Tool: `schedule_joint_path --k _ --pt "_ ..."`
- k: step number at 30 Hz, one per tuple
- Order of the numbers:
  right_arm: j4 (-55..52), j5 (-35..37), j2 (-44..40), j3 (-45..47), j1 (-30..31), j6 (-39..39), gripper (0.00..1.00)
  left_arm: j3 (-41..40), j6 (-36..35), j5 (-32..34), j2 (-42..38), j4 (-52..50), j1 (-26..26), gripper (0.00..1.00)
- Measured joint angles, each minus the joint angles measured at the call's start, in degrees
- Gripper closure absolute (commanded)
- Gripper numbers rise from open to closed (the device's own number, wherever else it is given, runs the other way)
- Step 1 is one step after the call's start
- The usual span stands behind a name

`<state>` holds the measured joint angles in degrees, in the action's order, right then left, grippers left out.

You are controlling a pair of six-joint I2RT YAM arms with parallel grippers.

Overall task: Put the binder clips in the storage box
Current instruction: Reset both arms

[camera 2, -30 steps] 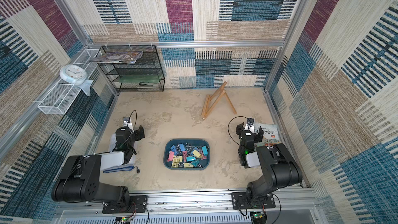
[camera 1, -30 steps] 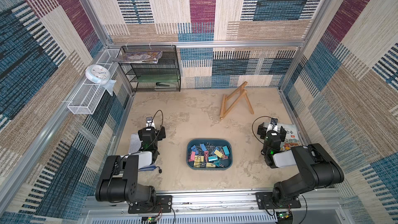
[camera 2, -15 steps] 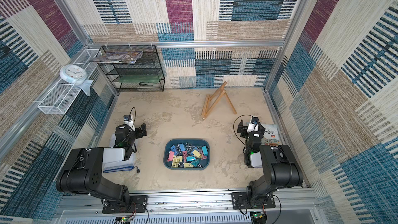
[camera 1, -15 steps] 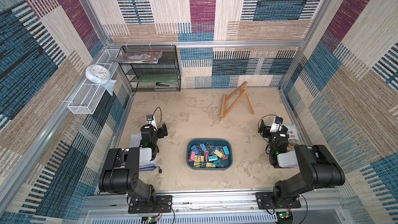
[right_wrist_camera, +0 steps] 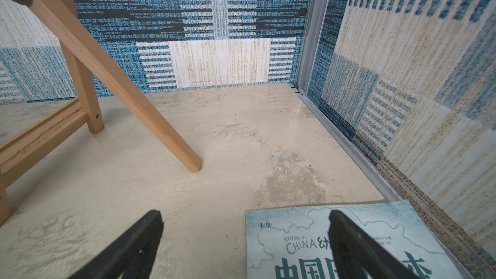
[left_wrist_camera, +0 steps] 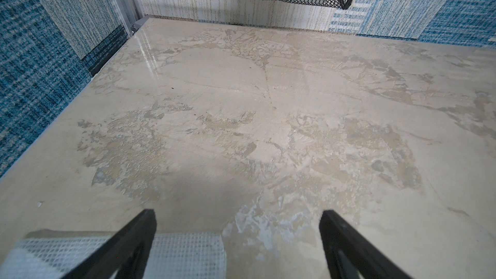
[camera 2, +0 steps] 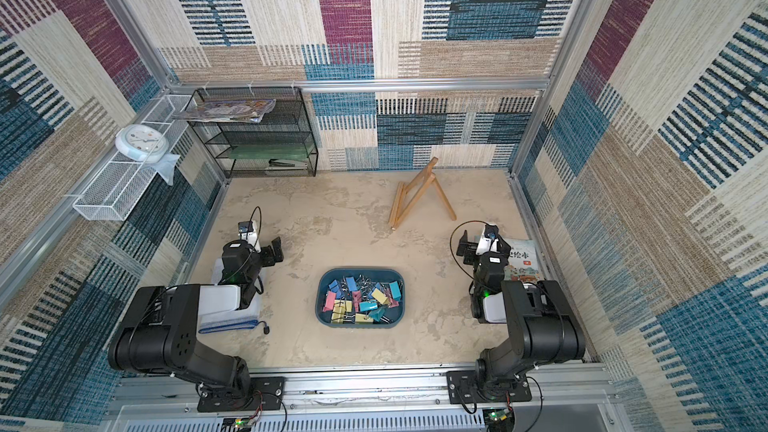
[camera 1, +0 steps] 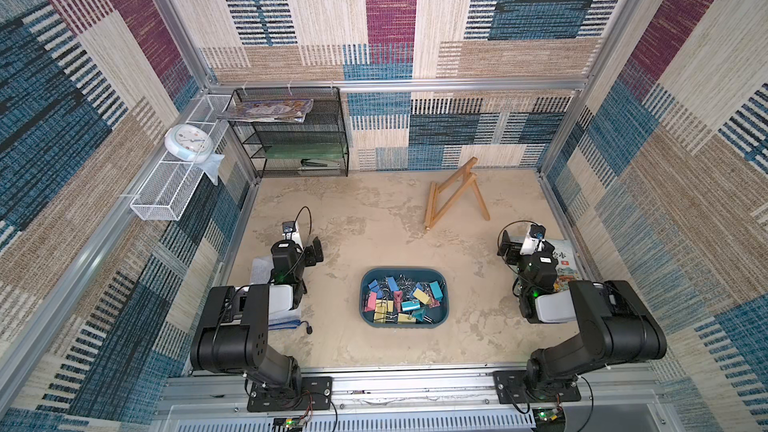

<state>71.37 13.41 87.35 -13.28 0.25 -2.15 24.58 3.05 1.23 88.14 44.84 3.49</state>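
The small pastel folding binder clips (camera 1: 405,297) all lay heaped in the shallow dark teal plastic storage box (camera 1: 363,305), near centre. None showed on the mottled beige tabletop (camera 1: 374,218). Farther out, the left gripper (camera 1: 314,250) and right gripper (camera 1: 504,248) had folded back to either side, jaws spread and empty, so the task looked finished.

Your beige desk (camera 1: 374,201) is boxed in by woven patchwork walls (camera 1: 324,14) of blue, maroon and cream. The black mesh rack (camera 1: 299,135) hangs on the back wall; a white wire basket (camera 1: 174,189) hangs beside it, a wooden easel (camera 1: 433,209) well apart.
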Motion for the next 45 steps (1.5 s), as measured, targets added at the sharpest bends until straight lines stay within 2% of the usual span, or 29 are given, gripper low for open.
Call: schedule_joint_path --k 11,16,21,45 --pt "0.0 0.0 -0.1 0.1 0.0 0.0 0.00 0.0 0.0 0.0 0.0 0.0 0.0 0.01" --pt "7.4 0.0 -1.6 8.3 -0.2 -0.2 0.00 0.0 0.0 0.0 0.0 0.0 0.0 0.01" --pt "5.0 0.3 -0.3 1.3 0.0 -0.2 0.00 0.0 0.0 0.0 0.0 0.0 0.0 0.01" --pt "0.5 1.3 0.0 0.3 0.1 -0.4 0.00 0.0 0.0 0.0 0.0 -0.1 0.0 0.01"
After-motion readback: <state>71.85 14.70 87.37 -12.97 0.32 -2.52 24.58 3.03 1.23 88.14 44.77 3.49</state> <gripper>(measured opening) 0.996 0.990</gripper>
